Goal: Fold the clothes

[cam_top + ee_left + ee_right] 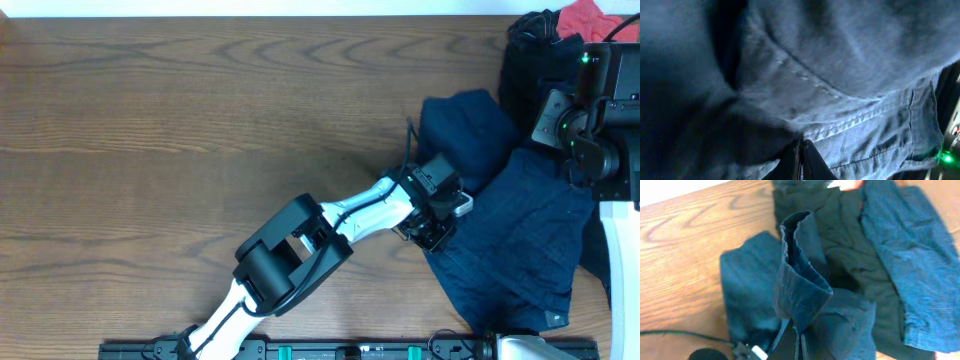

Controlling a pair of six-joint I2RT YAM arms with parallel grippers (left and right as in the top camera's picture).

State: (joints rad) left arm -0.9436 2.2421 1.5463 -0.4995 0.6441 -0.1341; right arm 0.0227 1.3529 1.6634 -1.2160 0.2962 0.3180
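Overhead, the navy trousers [520,230] lie crumpled at the right edge of the bench [200,120], beside black garments [527,65]. At the left wrist, the left fingers [789,164] look pinched together on a seamed layer. At the right wrist, the right fingers [786,347] clamp a raised fold. We fear such thin pinches could slip, or opposed pulls could bunch the cloth.
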